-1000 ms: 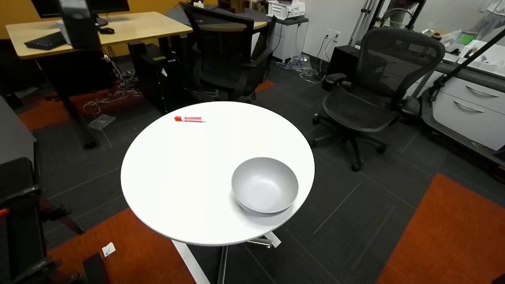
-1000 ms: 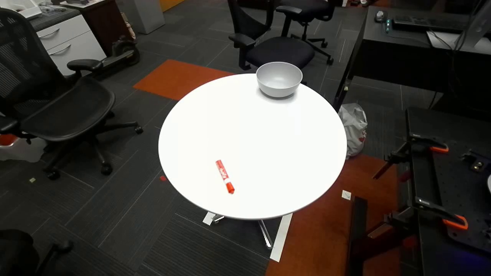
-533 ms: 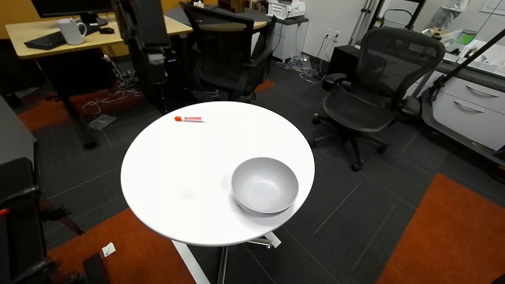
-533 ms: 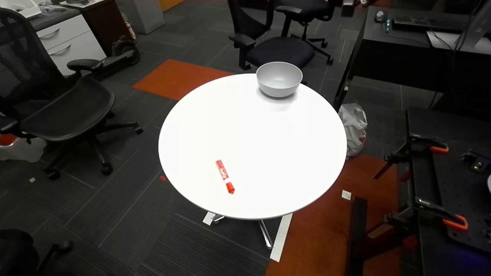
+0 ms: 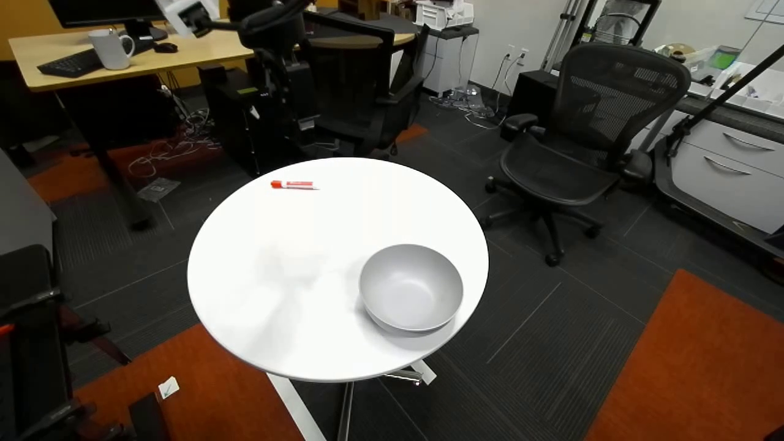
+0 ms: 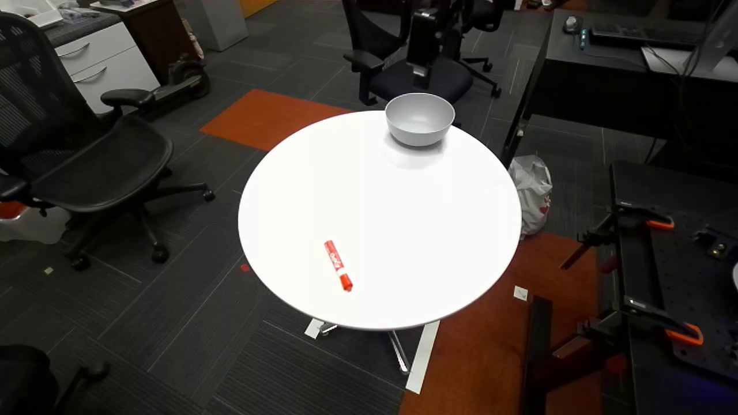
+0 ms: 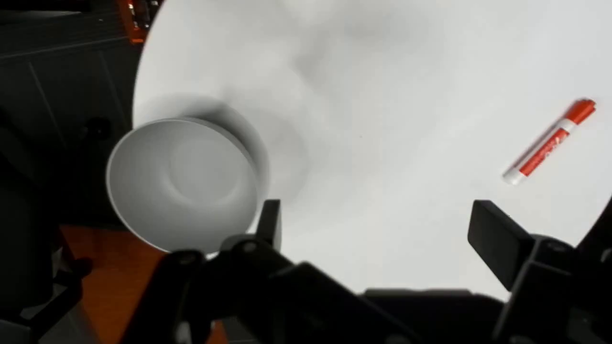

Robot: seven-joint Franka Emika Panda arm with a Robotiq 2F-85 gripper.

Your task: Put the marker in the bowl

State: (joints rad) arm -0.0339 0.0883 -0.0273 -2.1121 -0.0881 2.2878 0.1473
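The red-and-white marker [image 5: 294, 185] lies on the round white table [image 5: 275, 245] in both exterior views, also here [image 6: 338, 265]. It shows at the right of the wrist view [image 7: 549, 141]. The light grey bowl [image 5: 411, 288] stands upright on the table near its edge, also in an exterior view [image 6: 420, 119] and at the left of the wrist view [image 7: 181, 181]. Its visible inside is empty. My gripper [image 7: 375, 215] is open, with nothing between its fingers. It is up above the table, apart from marker and bowl. In both exterior views it looks dark [image 5: 305, 119] [image 6: 421, 69].
A black mesh chair [image 5: 588, 122] stands beside the table. A wooden desk [image 5: 202, 40] with a mug [image 5: 112, 49] is behind. A black bench with orange-tipped clamps [image 6: 684, 334] stands at one side. The bowl is close to the table's edge.
The arm and gripper have moved in over the table, going right and down in an exterior view and coming into sight behind the bowl elsewhere. Marker and bowl have not moved.
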